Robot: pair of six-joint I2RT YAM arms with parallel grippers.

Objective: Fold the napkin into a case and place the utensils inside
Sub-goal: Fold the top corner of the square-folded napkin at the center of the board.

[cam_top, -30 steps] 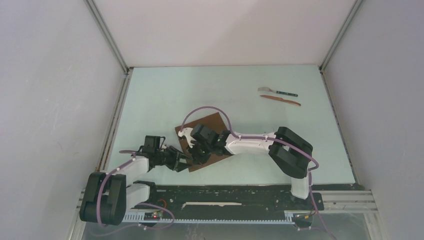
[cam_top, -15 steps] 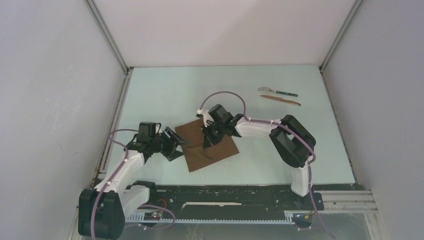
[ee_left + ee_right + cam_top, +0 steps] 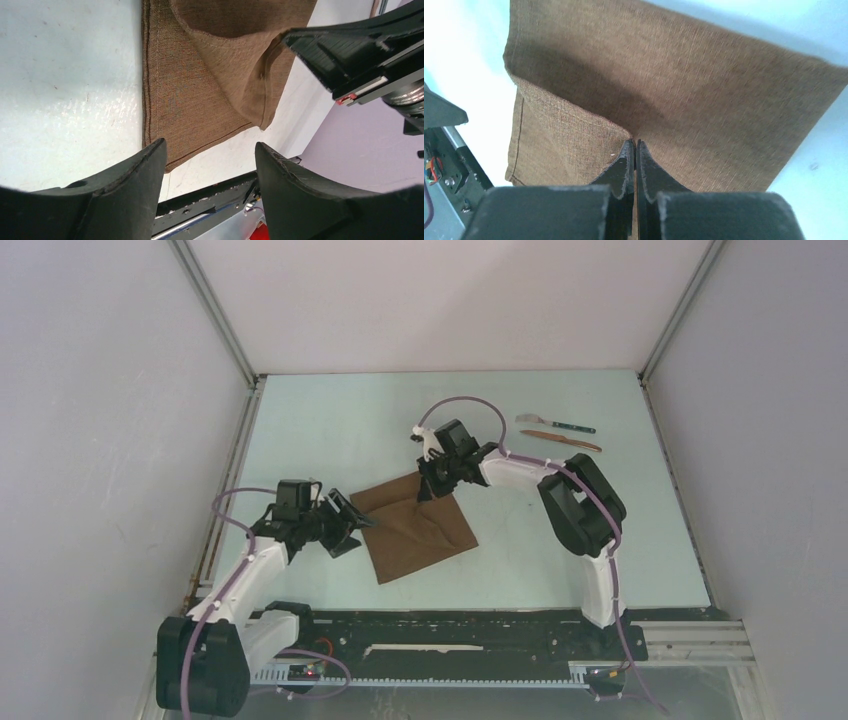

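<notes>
Nearest the arm bases, off to the left: left pincer (image 3: 347, 523), spread wide, gripping nothing, hovering low over the pale table (image 3: 320, 430). Just ahead of its fingertips, and partly framed between them in the left wrist view: the near left edge of the napkin (image 3: 425, 530), dark brown, plain weave. Comes close to one finger (image 3: 130, 185); cannot tell whether touching. Lies on the table in two layers, the lower one flat with a stitched hem along its border, the upper one raised off it and drawn up into a slack tent toward the right pincer (image 3: 432, 483). Farther out, at the napkin's far corner: right pincer clamped shut on the edge of that upper layer, with cloth pinched between tightly pressed fingertips in the right wrist view. Below and beyond those fingertips, more brown cloth, shaded where lifted, with the hemmed lower layer showing to their left. Farthest of all, beyond and well to the right of the right pincer, well apart from the napkin: the utensils (image 3: 558, 431), lying on the table side by side and nearly parallel. Silver-headed piece with dark teal handle (image 3: 556, 423) on the far side, thin reddish-brown stick (image 3: 560, 439) just nearer; too small to tell whether touching.
</notes>
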